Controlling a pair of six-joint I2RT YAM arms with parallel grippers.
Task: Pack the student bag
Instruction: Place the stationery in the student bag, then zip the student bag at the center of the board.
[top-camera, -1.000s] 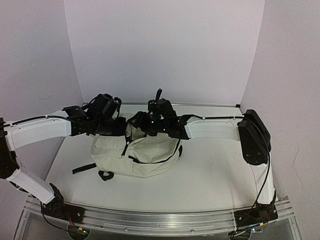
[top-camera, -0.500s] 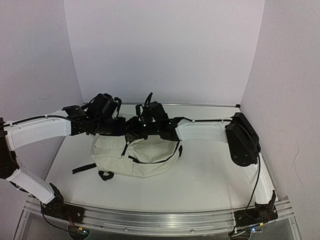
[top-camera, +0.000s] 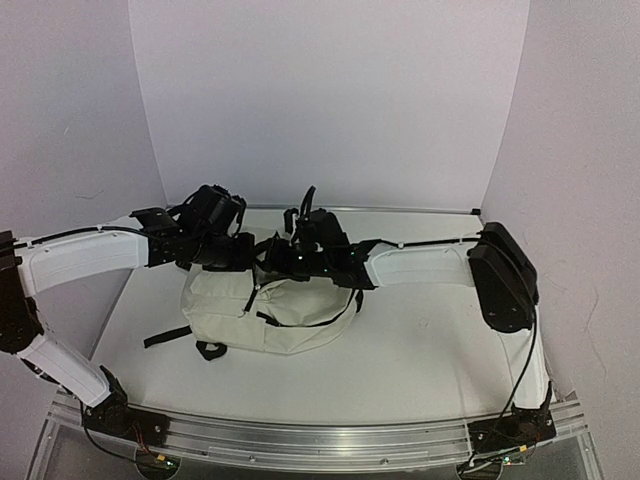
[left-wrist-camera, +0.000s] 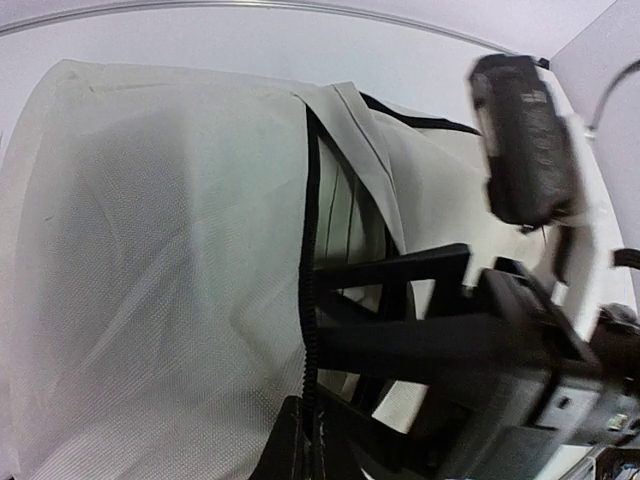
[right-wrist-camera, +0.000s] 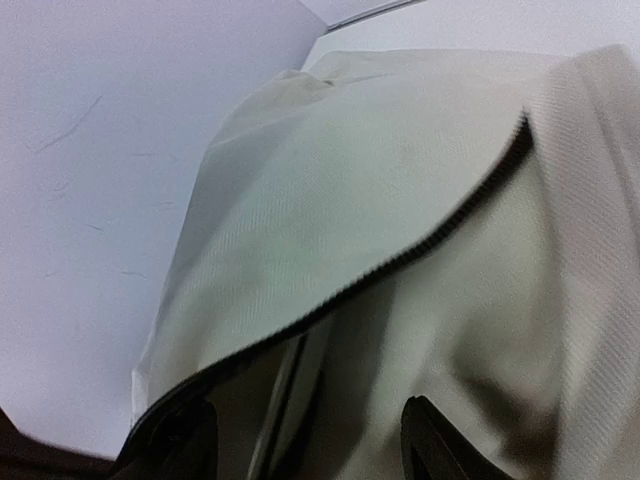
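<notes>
The student bag (top-camera: 270, 315) is a cream backpack with black zippers, lying mid-table with its opening toward the back. My left gripper (top-camera: 243, 252) is at the opening's left rim. In the left wrist view it (left-wrist-camera: 305, 445) is shut on the bag's (left-wrist-camera: 150, 250) black zipper edge (left-wrist-camera: 310, 250), holding the flap up. My right gripper (top-camera: 283, 262) hovers at the mouth just right of it. In the right wrist view its jaws (right-wrist-camera: 305, 450) stand open, with the bag's (right-wrist-camera: 400, 180) zipper-edged flap and dark interior in front of them. Nothing shows between its fingers.
A black strap (top-camera: 165, 337) and a small loop (top-camera: 210, 350) trail from the bag's near left side. The white table (top-camera: 430, 340) is enclosed by white walls on three sides. An aluminium rail (top-camera: 320, 440) carries both arm bases.
The right arm swung left toward the bag's mouth, then eased back a little, and its gripper now sits lower at the opening. The left gripper kept its hold and shifted slightly right.
</notes>
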